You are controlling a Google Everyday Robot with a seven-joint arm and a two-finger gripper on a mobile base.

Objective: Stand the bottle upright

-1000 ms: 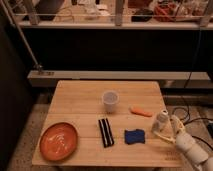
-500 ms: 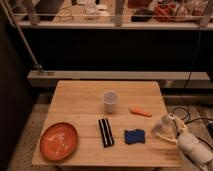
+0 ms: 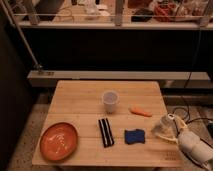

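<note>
My gripper point(image 3: 167, 127) is at the right edge of the worktop point(image 3: 80, 107), and my fingers seem clenched on the bottle point(image 3: 163, 125), which leans tilted near that edge, right of the blue sponge point(image 3: 134, 136) and below the carrot point(image 3: 140, 112). To do this well, I judge I should rotate the wrist until the bottle's base faces flat down, lower it onto bare wood well inside the edge, and release only when it rests squarely. The cup point(image 3: 110, 101), the black strip point(image 3: 105, 132) and the orange plate point(image 3: 59, 141) sit well apart.
</note>
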